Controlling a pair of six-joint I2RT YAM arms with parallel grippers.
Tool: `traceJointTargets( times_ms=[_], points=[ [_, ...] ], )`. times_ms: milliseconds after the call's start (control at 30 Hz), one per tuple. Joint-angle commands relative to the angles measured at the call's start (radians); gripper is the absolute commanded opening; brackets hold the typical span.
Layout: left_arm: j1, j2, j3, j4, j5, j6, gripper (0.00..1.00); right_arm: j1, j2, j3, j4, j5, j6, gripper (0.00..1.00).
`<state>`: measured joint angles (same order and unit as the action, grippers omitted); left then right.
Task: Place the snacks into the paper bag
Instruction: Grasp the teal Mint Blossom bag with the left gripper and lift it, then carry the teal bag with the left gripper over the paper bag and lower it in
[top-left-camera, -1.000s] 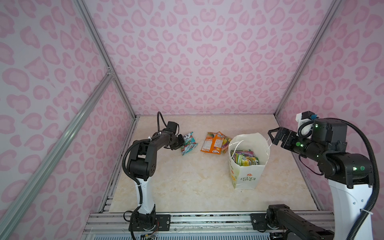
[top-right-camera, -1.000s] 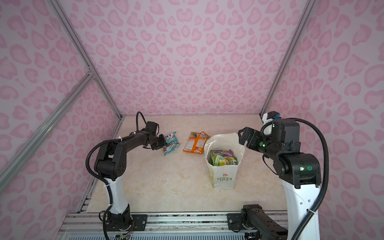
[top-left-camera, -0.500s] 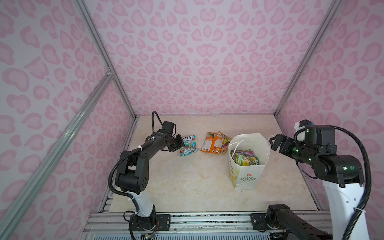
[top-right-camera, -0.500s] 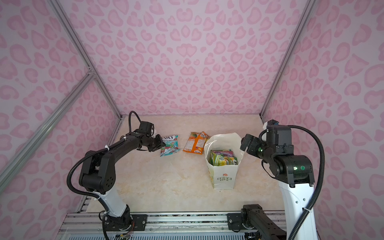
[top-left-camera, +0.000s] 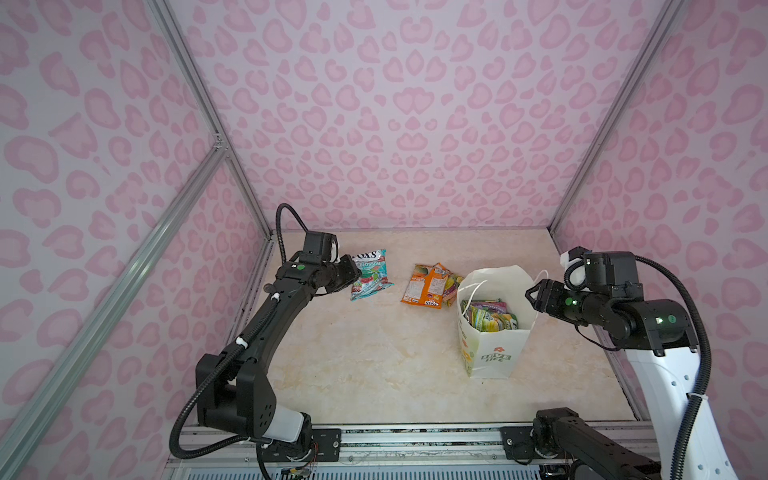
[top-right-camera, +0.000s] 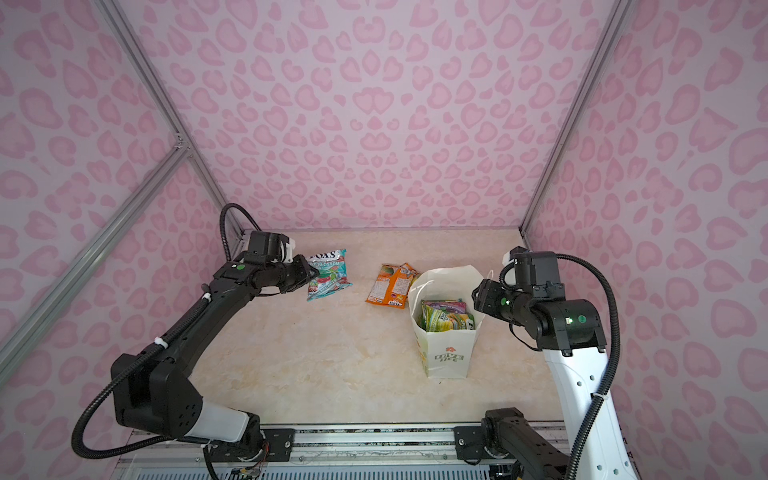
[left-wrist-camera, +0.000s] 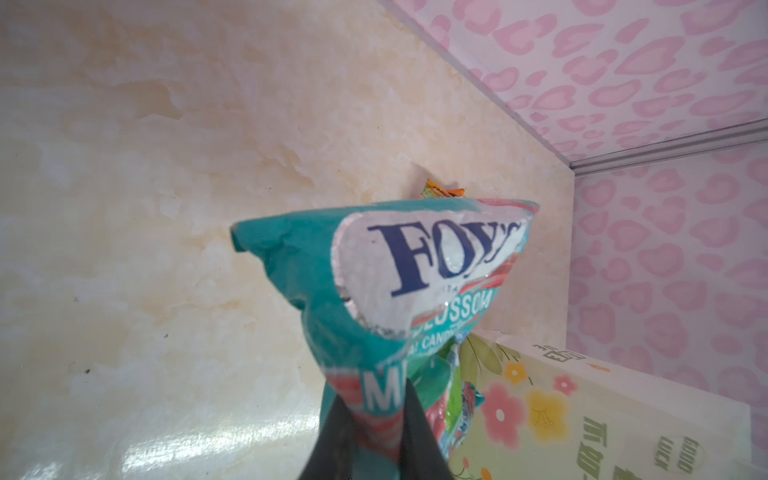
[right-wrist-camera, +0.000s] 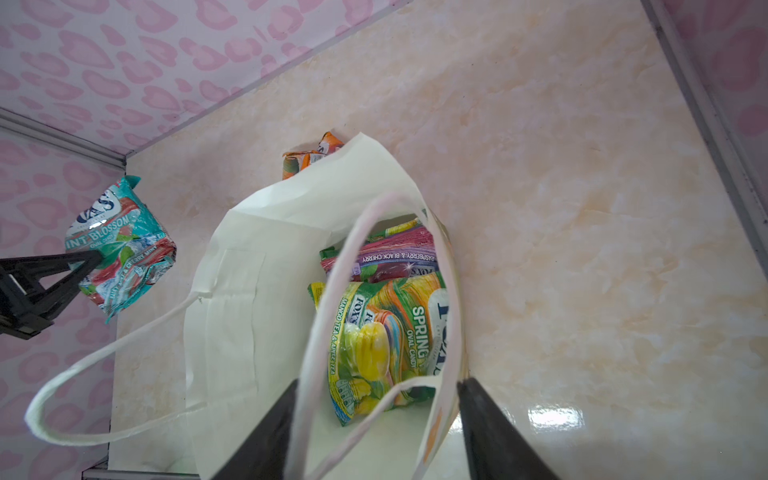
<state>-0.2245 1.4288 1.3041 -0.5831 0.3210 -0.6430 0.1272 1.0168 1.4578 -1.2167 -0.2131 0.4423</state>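
Left claw pinches the teal pouch, well apart from the paper bag. Right claw stands spread astride that bag's rim. Green and purple pouches sit inside, an orange pouch just beside.

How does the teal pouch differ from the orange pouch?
The teal pouch is pinched in the left tool; the orange pouch lies loose on the table. The teal pouch is crumpled at the grip, the orange pouch lies flatter. The orange pouch is right beside the paper bag, the teal pouch farther off. Both are glossy and outside the bag.
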Motion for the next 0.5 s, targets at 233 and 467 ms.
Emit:
traceJointTargets(
  times_ms=[233, 467],
  points=[
    [-0.103, -0.145, 0.221, -0.133, 0.004, 0.103, 0.03, 0.090, 0.032, 0.068, 0.025, 0.137, 0.017, 0.02],
    [-0.291, -0.115, 0.404, -0.121, -0.015, 0.079, 0.03, 0.095, 0.026, 0.081, 0.014, 0.170, 0.014, 0.00]
  ],
)
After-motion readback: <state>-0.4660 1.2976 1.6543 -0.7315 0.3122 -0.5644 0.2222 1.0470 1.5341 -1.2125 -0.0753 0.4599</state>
